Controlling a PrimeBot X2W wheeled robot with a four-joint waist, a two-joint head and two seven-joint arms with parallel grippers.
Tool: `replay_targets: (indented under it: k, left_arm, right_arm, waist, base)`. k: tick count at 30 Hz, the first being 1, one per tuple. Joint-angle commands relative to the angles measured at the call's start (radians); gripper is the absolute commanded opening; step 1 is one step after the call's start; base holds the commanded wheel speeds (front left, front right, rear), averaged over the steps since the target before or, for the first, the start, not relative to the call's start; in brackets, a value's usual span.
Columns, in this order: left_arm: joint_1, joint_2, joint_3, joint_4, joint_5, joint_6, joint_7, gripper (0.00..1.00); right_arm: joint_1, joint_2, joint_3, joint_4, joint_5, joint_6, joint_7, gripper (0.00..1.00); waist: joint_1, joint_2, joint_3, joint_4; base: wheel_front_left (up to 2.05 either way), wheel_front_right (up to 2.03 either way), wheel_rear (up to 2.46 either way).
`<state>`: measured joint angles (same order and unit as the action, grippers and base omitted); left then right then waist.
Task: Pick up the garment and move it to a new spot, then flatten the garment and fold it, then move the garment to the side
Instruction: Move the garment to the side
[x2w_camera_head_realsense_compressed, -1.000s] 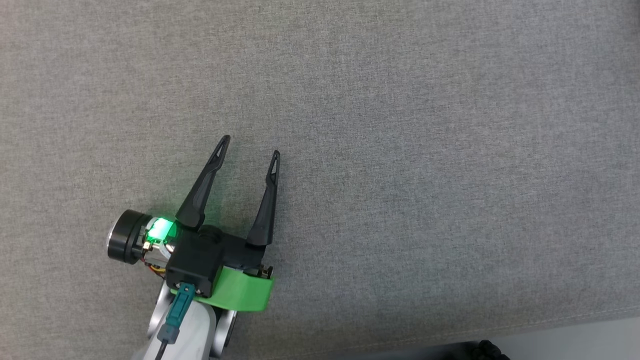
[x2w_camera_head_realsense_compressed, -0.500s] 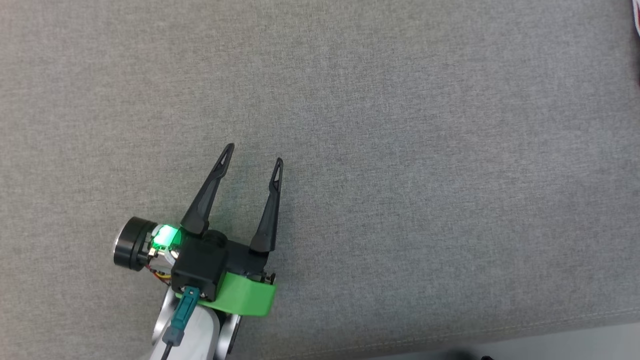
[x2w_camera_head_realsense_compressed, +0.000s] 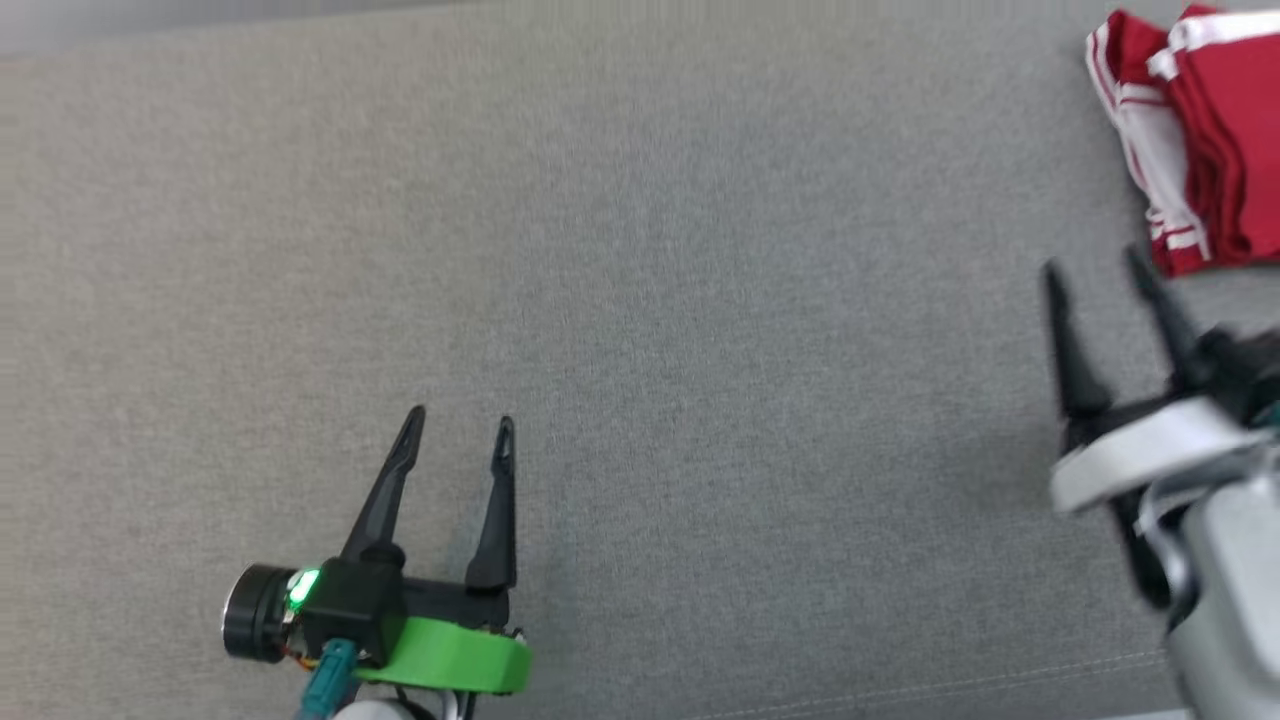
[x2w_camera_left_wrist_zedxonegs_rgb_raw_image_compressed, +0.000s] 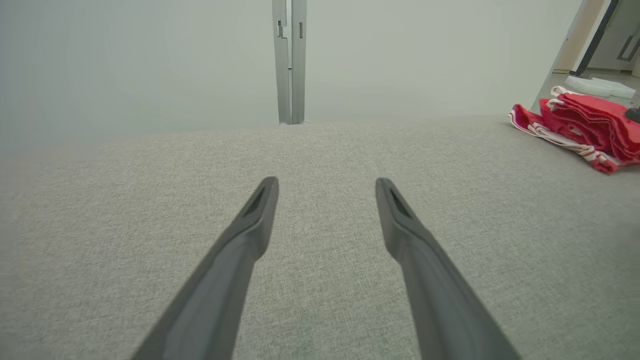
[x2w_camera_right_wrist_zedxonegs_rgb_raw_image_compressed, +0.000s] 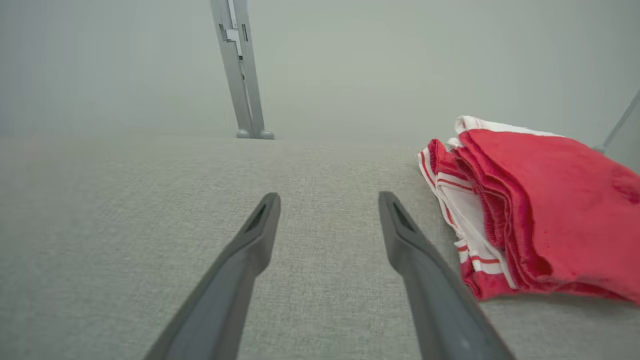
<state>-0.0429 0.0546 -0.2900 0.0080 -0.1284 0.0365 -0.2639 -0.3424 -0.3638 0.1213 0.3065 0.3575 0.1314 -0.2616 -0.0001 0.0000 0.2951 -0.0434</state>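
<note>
Grey woven fabric (x2w_camera_head_realsense_compressed: 700, 300) covers the worktop. At its far right lies the garment (x2w_camera_head_realsense_compressed: 1215, 130), red with white stripes, folded in layers, its long axis running away from the robot. The left gripper (x2w_camera_head_realsense_compressed: 460, 416) and right gripper (x2w_camera_head_realsense_compressed: 1090, 262) are both spread wide, holding nothing.

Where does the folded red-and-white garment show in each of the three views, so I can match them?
Head view: folded red-and-white fabric garment in the top right corner, cut by the edge, beyond the right gripper.
Left wrist view: garment at the far right, upper part.
Right wrist view: garment across the right half, close by.
Shared landmark: grey woven surface under it in all three.
</note>
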Motion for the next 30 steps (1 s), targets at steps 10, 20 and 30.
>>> replay_targets:
  k: [10, 20, 30]
  left_arm:
    - [0.134, -0.003, 0.084, -0.046, -0.032, -0.025, 0.000, 1.00]
    - [0.208, -0.003, 0.133, -0.034, -0.029, -0.013, 0.000, 1.00]
    - [0.243, -0.003, 0.162, -0.007, -0.035, -0.025, 0.001, 1.00]
  right_arm:
    - [0.303, 0.236, 0.014, -0.274, -0.129, -0.001, -0.004, 1.00]
    - [0.435, 0.274, -0.030, -0.289, -0.195, -0.001, -0.004, 1.00]
    - [0.480, 0.294, -0.068, -0.280, -0.198, -0.001, -0.004, 1.00]
  waist:
    - [0.0001, 0.0000, -0.263, 0.034]
    - [0.0001, 0.0000, -0.293, 0.067]
    - [0.0001, 0.0000, -0.326, 0.071]
  base:
    - [0.00, 0.00, 0.00]
    - [0.00, 0.00, 0.00]
    - [0.00, 0.00, 0.00]
